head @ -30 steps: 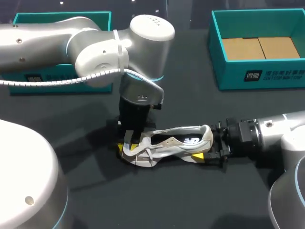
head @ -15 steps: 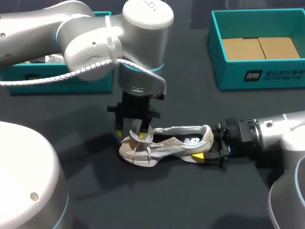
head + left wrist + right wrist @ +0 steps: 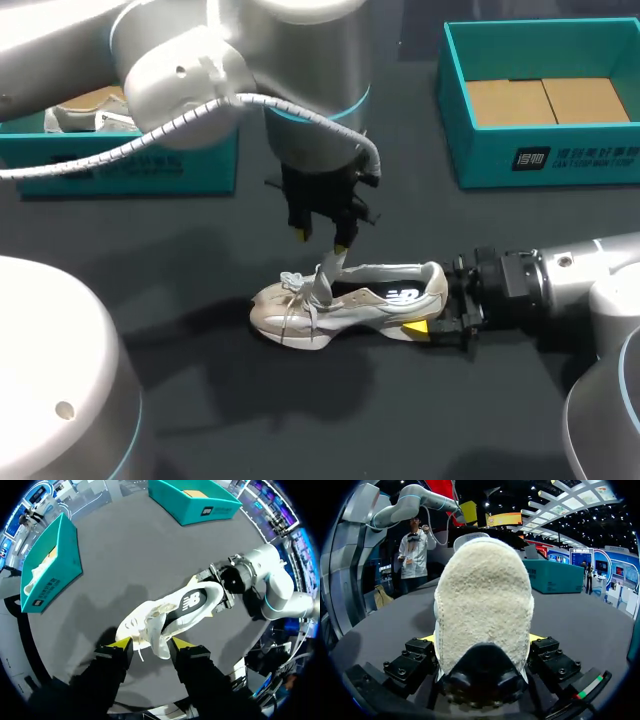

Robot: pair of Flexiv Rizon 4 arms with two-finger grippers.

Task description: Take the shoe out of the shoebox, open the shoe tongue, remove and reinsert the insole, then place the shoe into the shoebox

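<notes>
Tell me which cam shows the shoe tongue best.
Left wrist view: the shoe tongue sits between the open fingers of the left end effector, close and face-on. Head view shows it side-on, raised beneath that end effector. Right wrist view shows mostly the heel of the shoe; only the tip of the tongue shows above it.

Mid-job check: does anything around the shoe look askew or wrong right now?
Nothing stands out. The shoe rests on the table, heel clamped in the right tool. Its tongue sticks up toward the left tool, as this step expects.
</notes>
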